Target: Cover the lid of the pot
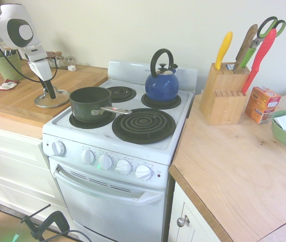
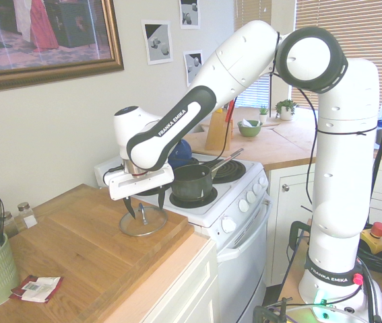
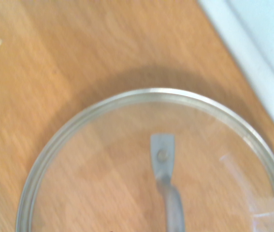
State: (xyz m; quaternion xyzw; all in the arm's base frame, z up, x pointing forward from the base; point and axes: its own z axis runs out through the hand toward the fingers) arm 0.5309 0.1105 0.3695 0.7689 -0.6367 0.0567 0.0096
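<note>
The claw [image 2: 143, 204] hangs open, holding nothing, its fingers straddling the handle of the lid [image 2: 143, 223], which lies flat on the bench [image 2: 83, 256] directly below; the uncovered pot [image 2: 191, 183] sits just beyond on the stove [image 2: 234, 202]

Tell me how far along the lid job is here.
Early stage. Done: the gripper hangs open over the lid on the wooden counter, fingers either side of its handle. In hand: grasping. Left: lift the lid and set it on the uncovered pot on the stove.
</note>
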